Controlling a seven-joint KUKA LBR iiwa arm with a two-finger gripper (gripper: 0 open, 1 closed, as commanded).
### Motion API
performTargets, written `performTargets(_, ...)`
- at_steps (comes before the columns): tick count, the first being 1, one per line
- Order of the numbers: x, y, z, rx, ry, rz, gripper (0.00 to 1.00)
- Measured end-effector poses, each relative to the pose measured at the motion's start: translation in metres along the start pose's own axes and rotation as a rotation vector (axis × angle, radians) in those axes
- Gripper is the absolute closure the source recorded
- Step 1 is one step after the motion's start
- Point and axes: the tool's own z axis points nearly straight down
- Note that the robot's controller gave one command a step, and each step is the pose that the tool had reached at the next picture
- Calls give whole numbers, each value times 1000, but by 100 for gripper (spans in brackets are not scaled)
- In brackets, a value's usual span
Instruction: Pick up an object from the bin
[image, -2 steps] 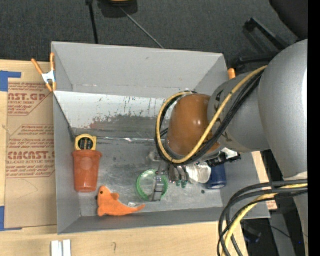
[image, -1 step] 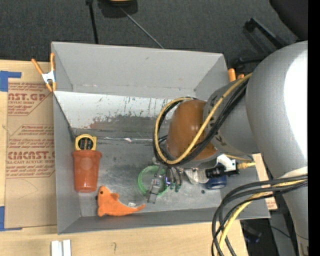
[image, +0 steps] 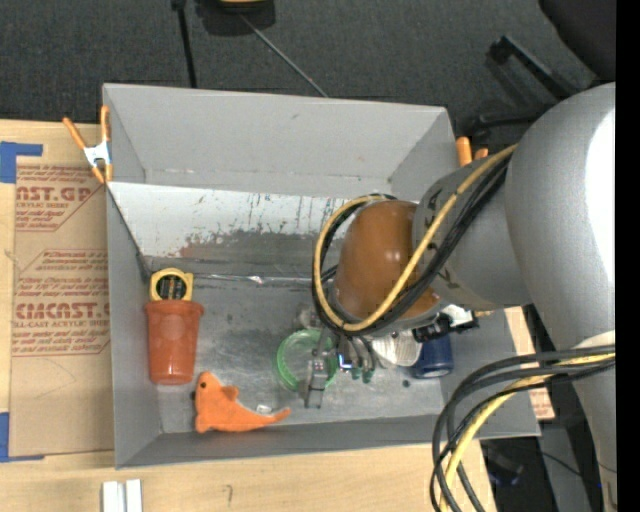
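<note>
My gripper (image: 319, 378) is low over the bin floor, right of centre and near the front wall. It stands at the right edge of a clear green ring-shaped thing (image: 289, 358) that lies flat on the floor, and it hides part of that ring. An orange toy animal (image: 228, 408) lies just left of and below the gripper, its thin tail pointing towards it. Close on the gripper's right, half hidden under the wrist, are a white thing (image: 396, 350) and a dark blue cylinder (image: 433, 358).
An orange plastic cup (image: 172, 342) lies on its side by the left wall, with a yellow tape measure (image: 170, 286) just behind it. The arm, with its brown cover and yellow cables, hangs over the bin's right side.
</note>
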Motion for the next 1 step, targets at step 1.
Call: performTargets(1,2,2,-1,5,11,174,0)
